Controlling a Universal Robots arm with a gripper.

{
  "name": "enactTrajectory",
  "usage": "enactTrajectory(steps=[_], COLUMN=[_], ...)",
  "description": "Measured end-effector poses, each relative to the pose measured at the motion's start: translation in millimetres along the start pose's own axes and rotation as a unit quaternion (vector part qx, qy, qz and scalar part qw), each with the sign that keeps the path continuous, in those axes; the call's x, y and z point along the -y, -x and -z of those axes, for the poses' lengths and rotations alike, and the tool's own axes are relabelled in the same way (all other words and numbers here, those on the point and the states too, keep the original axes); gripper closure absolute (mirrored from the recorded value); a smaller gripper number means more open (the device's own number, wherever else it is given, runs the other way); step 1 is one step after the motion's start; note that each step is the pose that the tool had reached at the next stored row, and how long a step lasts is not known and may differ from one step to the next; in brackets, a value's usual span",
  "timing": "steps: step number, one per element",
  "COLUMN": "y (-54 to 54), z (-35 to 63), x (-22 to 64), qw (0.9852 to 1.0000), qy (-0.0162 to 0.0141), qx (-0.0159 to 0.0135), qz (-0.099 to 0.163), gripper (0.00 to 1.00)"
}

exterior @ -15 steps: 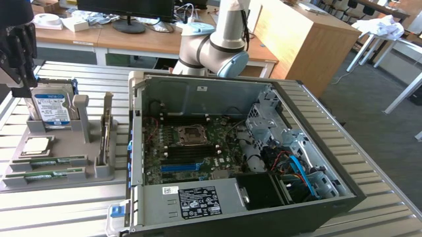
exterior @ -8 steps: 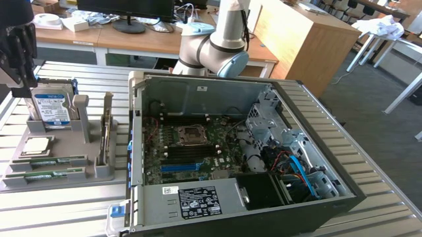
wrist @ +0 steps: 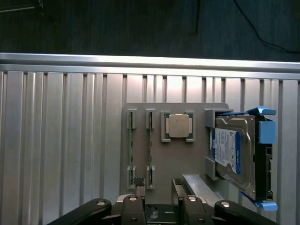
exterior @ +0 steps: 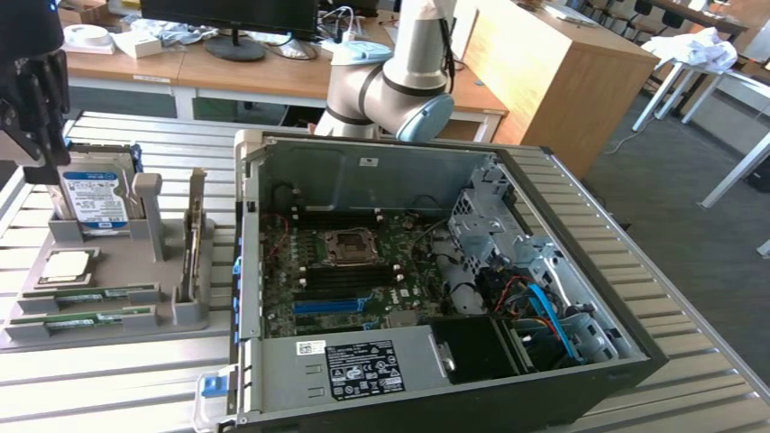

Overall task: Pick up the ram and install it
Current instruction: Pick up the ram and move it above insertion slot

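An open computer case (exterior: 361,171) lies on its side on the slatted metal surface (exterior: 121,388), its motherboard (exterior: 349,271) facing up with the empty processor socket (exterior: 350,244) near the middle. A labelled power supply (exterior: 361,365) sits along the near edge, and blue cables (exterior: 542,302) curl in the drive bay towards the exterior view's right. Just beside the case, on the exterior view's left, rests a grey holder tray (exterior: 121,262). A hard drive (exterior: 94,200) with a blue-and-white label stands upright in it, and a square silver processor chip (exterior: 67,264) lies flat in a recess nearby. Behind are a wooden cabinet (exterior: 565,81) and a monitor (exterior: 229,13).

Silver-grey arm (exterior: 416,54), pale-blue joint caps (exterior: 426,118); black fingers (wrist: 178,192), silver screws (wrist: 132,198).
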State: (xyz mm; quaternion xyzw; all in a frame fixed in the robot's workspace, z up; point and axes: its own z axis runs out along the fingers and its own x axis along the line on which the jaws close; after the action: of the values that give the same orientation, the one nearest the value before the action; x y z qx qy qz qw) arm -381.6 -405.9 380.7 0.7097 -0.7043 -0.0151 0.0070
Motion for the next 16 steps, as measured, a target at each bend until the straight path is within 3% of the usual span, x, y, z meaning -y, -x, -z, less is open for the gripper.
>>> enactTrajectory(steps=[16], y=[-0.2], z=[-15.2], x=[0.5], qw=[1.0000], qy=[0.0000], qx=[0.0000], qz=[0.000], gripper=[0.64])
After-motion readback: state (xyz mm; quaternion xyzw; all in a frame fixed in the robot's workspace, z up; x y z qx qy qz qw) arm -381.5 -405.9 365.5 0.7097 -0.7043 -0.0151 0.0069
